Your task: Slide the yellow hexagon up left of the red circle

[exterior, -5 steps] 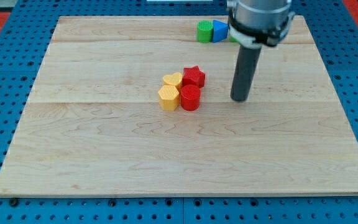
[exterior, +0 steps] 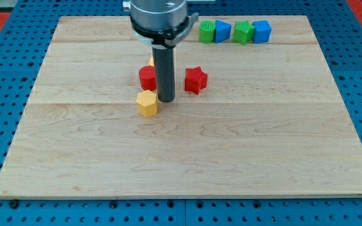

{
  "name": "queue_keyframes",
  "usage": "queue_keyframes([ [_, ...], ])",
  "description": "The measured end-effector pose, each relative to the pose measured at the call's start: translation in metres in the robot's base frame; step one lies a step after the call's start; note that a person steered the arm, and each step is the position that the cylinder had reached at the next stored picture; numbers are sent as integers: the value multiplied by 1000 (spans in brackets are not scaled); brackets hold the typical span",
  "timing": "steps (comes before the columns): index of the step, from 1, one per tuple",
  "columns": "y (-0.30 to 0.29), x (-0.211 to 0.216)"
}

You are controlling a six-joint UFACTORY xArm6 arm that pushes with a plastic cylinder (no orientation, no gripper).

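the yellow hexagon (exterior: 147,103) is found nearest on the board (exterior: 74,163), just left of my tip (exterior: 166,100) and slightly nearer, close to touching it. the tip is a bare rod, so nothing is grasped. just beyond the hexagon the red circle (exterior: 147,78) is seen, partly hidden by the rod. the hexagon is judged to need moving left and farther, so the tip should first be brought round to its near right side. to the right a red star (exterior: 195,80) is set apart. a second yellow block (exterior: 152,61) is glimpsed behind the rod, shape unclear. at the far edge two green (exterior: 207,31) (exterior: 243,31) and two blue blocks (exterior: 222,31) (exterior: 262,31) are lined up.
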State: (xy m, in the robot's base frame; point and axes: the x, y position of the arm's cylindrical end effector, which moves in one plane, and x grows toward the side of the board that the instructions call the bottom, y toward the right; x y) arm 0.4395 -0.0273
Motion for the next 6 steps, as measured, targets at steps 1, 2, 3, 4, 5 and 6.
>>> queue_keyframes([
  [1, 16, 24],
  [2, -73, 16],
  [3, -117, 13],
  [4, -112, 33],
  [5, -160, 37],
  [6, -152, 6],
])
